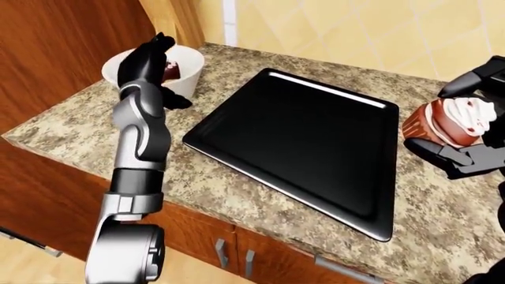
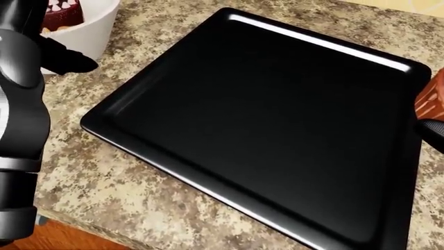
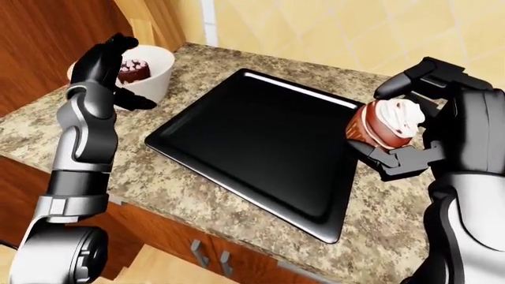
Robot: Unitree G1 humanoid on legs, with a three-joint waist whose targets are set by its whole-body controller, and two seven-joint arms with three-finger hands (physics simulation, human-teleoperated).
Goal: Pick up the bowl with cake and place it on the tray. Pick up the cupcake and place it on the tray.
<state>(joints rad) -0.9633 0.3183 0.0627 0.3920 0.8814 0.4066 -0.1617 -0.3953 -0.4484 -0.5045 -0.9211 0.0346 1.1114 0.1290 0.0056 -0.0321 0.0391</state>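
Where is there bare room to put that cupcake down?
The whole flat black tray is bare. The speckled counter strip between tray and wooden edge is free too. It is crowded at upper left, where the left hand stands at the white bowl with cake.

A white round bowl (image 3: 150,71) holding dark cake is sitting left of the flat black tray (image 3: 260,142); a white-frosted cupcake (image 3: 384,124) is tilting above its right edge.

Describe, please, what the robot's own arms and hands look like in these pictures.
Both arms are glossy silver-grey segmented shells with dark joint bands. The left arm ends low in a large round disc-shaped joint. The left hand and right hand are matte black, with thick blocky fingers.
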